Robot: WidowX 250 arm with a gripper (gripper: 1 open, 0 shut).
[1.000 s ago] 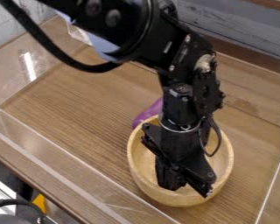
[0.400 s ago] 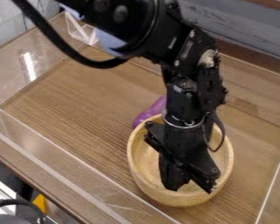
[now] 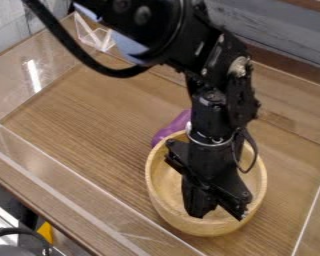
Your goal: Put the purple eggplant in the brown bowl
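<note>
The brown bowl [image 3: 159, 197] sits on the wooden table at the lower middle of the camera view. My gripper [image 3: 216, 208] reaches straight down into it, its black fingers shut near the bowl's floor, with nothing seen between them. The purple eggplant [image 3: 168, 129] lies just beyond the bowl's far rim, to the left of my arm. Only a small purple patch of it shows; the rest is hidden behind the arm and the rim.
Clear plastic walls [image 3: 43, 150] fence the wooden tabletop [image 3: 96, 100] on the left and front. A black cable [image 3: 69, 62] loops from my arm at the upper left. A pale wall runs along the back.
My upper arm has shifted slightly to the right. The gripper stays down in the bowl, still shut, and the eggplant has not moved.
</note>
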